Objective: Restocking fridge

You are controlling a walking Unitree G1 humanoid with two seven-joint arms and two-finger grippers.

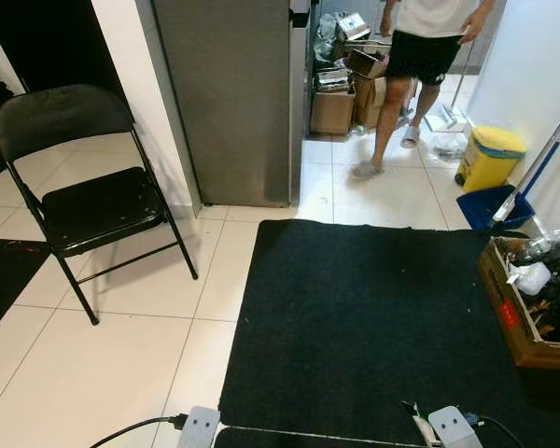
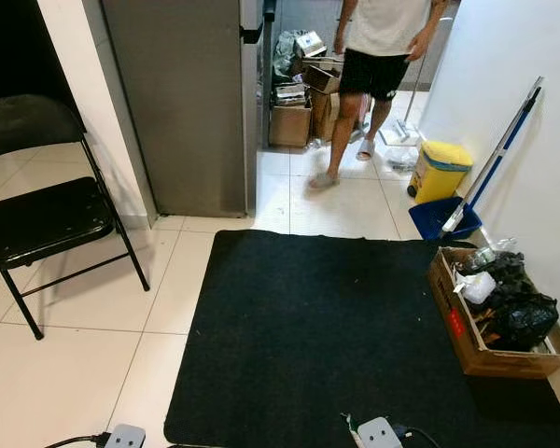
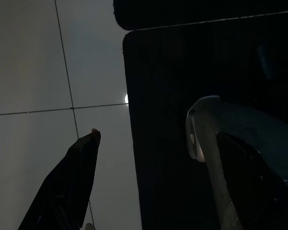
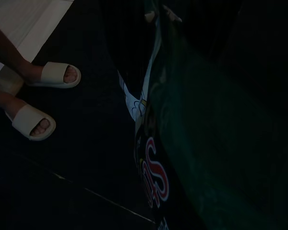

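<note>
Approach run: the fridge stands ahead past the black mat, door shut.

The right tool looks clamped on a dark green plastic bag, hanging low over the mat; its red-and-white lettering is too dark and cropped to read. The left tool hangs idle, fingers apart and empty, over the white tile. Risks from here: a person stands in the passage beside the fridge, and a second pair of feet in pale slides sits close by the right arm, so walking on could mean a bump. The folding chair and the cardboard box narrow the lane.
</note>
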